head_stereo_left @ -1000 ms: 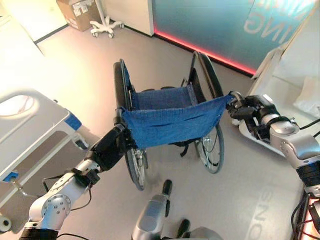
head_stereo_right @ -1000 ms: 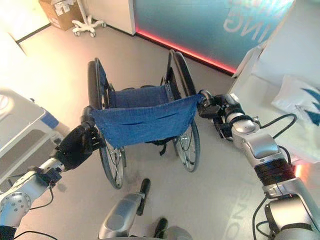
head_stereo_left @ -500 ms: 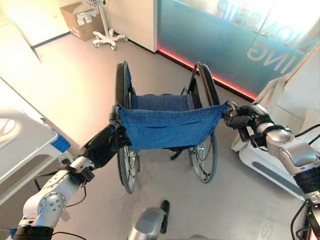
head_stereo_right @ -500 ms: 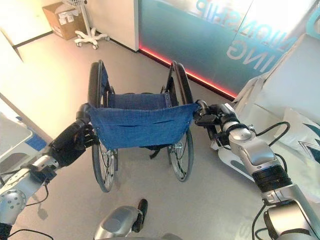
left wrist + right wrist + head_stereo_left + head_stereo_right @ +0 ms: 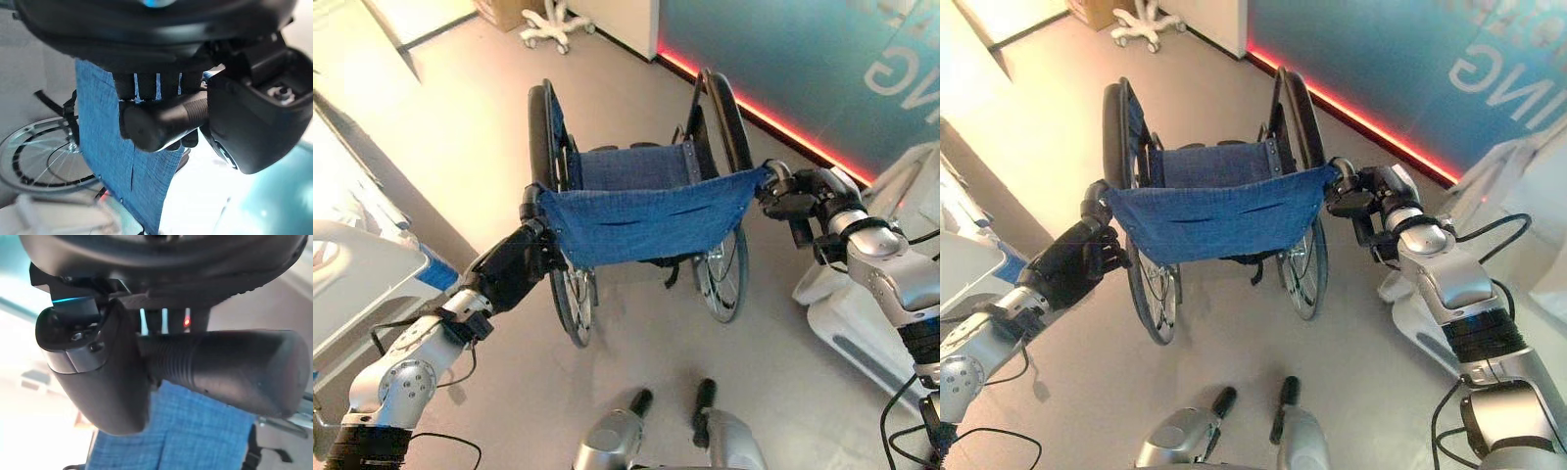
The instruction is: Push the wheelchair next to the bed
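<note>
Blue fabric stretched across the back of the wheelchair [image 5: 641, 220], which stood on the grey floor [image 5: 636, 333] at the centre of the head views, its big wheels pointing toward 12 o'clock. At 9 o'clock lay the white bed [image 5: 357, 284], near the chair but apart from it. The left hand [image 5: 514, 269] was curled round the left push handle [image 5: 161, 120], and the right hand [image 5: 1371, 201] was wrapped round the right push handle [image 5: 230, 369].
</note>
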Controlling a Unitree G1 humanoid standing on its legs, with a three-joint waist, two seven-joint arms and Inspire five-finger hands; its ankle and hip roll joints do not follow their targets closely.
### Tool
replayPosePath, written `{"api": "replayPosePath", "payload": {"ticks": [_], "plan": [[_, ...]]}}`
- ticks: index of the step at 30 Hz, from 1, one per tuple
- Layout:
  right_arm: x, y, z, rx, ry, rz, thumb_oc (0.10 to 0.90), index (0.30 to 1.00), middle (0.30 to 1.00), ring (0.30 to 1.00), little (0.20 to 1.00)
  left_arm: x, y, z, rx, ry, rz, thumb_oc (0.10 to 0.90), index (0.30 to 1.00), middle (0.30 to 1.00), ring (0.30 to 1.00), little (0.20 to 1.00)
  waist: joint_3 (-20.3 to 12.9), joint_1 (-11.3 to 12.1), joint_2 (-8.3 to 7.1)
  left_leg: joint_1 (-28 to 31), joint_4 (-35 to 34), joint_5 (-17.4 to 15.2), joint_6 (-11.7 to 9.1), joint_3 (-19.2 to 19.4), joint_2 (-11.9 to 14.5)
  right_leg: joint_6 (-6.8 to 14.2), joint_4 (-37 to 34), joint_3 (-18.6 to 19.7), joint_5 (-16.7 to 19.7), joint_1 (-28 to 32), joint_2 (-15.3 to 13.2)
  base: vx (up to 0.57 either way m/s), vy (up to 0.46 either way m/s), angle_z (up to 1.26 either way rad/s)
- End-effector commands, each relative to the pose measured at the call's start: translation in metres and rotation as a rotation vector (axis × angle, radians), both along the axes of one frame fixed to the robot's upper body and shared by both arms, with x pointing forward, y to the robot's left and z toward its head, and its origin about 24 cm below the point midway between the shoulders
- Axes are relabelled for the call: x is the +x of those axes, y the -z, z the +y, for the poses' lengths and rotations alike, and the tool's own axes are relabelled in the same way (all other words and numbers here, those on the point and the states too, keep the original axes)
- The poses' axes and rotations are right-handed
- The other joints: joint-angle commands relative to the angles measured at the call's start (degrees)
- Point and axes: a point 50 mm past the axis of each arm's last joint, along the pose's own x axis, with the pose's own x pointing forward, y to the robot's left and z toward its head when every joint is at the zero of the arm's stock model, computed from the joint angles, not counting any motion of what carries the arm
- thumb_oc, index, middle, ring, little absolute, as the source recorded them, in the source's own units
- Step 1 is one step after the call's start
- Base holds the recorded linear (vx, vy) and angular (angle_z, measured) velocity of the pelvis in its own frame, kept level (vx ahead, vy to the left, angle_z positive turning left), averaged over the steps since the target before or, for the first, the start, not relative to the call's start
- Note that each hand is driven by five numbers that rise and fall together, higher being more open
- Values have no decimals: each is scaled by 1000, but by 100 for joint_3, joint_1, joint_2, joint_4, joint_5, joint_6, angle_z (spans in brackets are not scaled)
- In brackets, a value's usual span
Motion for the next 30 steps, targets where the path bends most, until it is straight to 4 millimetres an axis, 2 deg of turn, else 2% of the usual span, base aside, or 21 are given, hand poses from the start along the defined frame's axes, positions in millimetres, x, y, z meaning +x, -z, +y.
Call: {"api": "replayPosePath", "payload": {"ticks": [1, 3, 5, 6, 8, 11, 13, 15, 16, 18, 21, 22, 24, 26, 27, 29, 30], "plan": [[3, -74, 44, -61, -253, -270, 400, 300, 300, 300, 300, -4, -119, 6, 32, 2, -581, 400, 300, 300, 300, 300, -1238, 353, -66, -81, 345, -240, -238, 1181, 727, 148, -129, -143, -54, -258, 345, 412, -366, 92], [3, -76, 43, -66, -261, -261, 400, 300, 300, 300, 300, -6, -118, 7, 26, -2, -575, 400, 300, 300, 300, 300, -1277, 343, -127, -101, 486, -78, -316, 1138, 858, 47, -33, -197, -240, -212, 498, 328, -296, 57], [2, -78, 44, -72, -276, -253, 400, 300, 300, 300, 300, -11, -113, 11, 18, -11, -560, 400, 300, 300, 300, 300, -1317, 351, -207, -125, 757, 291, -405, 1192, 1042, -173, 22, -329, -395, -160, 697, 335, -332, 54], [3, -77, 45, -79, -287, -250, 400, 300, 300, 300, 300, -14, -108, 14, 11, -20, -548, 400, 300, 300, 300, 300, -1303, 361, -241, -292, 1250, 667, -461, 1257, 1106, -352, 16, -383, -461, -85, 842, 272, -317, 55], [3, -76, 47, -95, -296, -251, 400, 300, 300, 300, 300, -16, -104, 15, 1, -23, -538, 400, 300, 300, 300, 300, -1255, 352, -289, -547, 2028, 981, -485, 1408, 1116, -538, -29, -444, -491, 19, 954, 230, -310, 32], [3, -75, 49, -119, -312, -255, 400, 300, 300, 300, 300, -16, -97, 16, -21, -23, -525, 400, 300, 300, 300, 300, -1147, 314, -270, -1052, 3255, 1195, -481, 1669, 1068, -821, -75, -597, -572, 236, 1208, 230, -253, 24], [2, -77, 48, -120, -312, -254, 400, 300, 300, 300, 300, -13, -94, 15, -26, -24, -520, 400, 300, 300, 300, 300, -1080, 313, -281, -1306, 3408, 1125, -428, 1762, 1018, -892, -67, -675, -613, 375, 1298, 227, -151, 64], [2, -78, 52, -124, -320, -252, 400, 300, 300, 300, 300, -9, -92, 15, -31, -35, -514, 400, 300, 300, 300, 300, -1030, 416, -239, -1396, 2784, 759, -274, 1746, 591, -840, -87, -649, -698, 547, 1401, 308, -85, 82], [3, -78, 54, -124, -320, -252, 400, 300, 300, 300, 300, -9, -92, 16, -30, -36, -514, 400, 300, 300, 300, 300, -1036, 456, -197, -1411, 2373, 791, -300, 1831, 506, -824, -104, -661, -762, 621, 1487, 318, -58, 59], [6, -77, 58, -125, -314, -248, 400, 300, 300, 300, 300, -8, -92, 16, -28, -32, -515, 400, 300, 300, 300, 300, -1030, 510, -103, -1346, 1007, 1077, -396, 2407, 695, -862, -235, -900, -931, 899, 1677, 344, -60, 25], [10, -70, 55, -123, -293, -240, 400, 300, 300, 300, 300, -6, -86, 11, -27, -17, -520, 400, 300, 300, 300, 300, -1065, 609, 67, -1414, -500, 1612, -498, 2745, 684, -869, -363, -1040, -1102, 1282, 1879, 378, -19, 2], [11, -67, 55, -123, -286, -235, 400, 300, 300, 300, 300, -5, -85, 8, -26, -9, -522, 400, 300, 300, 300, 300, -1083, 627, 92, -1441, -761, 1784, -516, 2932, 690, -879, -414, -1085, -1158, 1418, 1937, 506, -26, 21], [11, -62, 53, -126, -284, -227, 400, 300, 300, 300, 300, -3, -84, 4, -26, -4, -526, 400, 300, 300, 300, 300, -1139, 656, 54, -1435, -911, 1781, -555, 3139, 622, -868, -430, -1166, -1342, 1644, 1955, 440, -12, 13], [11, -61, 52, -122, -287, -227, 400, 300, 300, 300, 300, -3, -87, 4, -18, -3, -529, 400, 300, 300, 300, 300, -1186, 689, -2, -1392, -904, 1573, -452, 3200, 583, -840, -306, -1218, -1463, 1656, 1907, 331, 14, 7], [14, -59, 54, -96, -293, -222, 400, 300, 300, 300, 300, -3, -93, 6, -5, -12, -526, 400, 300, 300, 300, 300, -1286, 790, -69, -1358, -828, 1365, -232, 3118, 454, -727, 47, -1270, -1524, 1627, 1863, 389, 45, -6], [15, -57, 54, -87, -296, -218, 400, 300, 300, 300, 300, -3, -95, 9, -2, -18, -521, 400, 300, 300, 300, 300, -1325, 826, -117, -1336, -726, 1242, -141, 3091, 376, -641, 281, -1300, -1455, 1621, 1796, 399, 70, -31], [14, -55, 52, -84, -297, -214, 400, 300, 300, 300, 300, -3, -96, 14, 12, -24, -516, 400, 300, 300, 300, 300, -1375, 849, -191, -1223, -662, 1079, 35, 3147, 274, -399, 914, -1363, -1070, 1574, 1676, 403, 123, -24]]}}
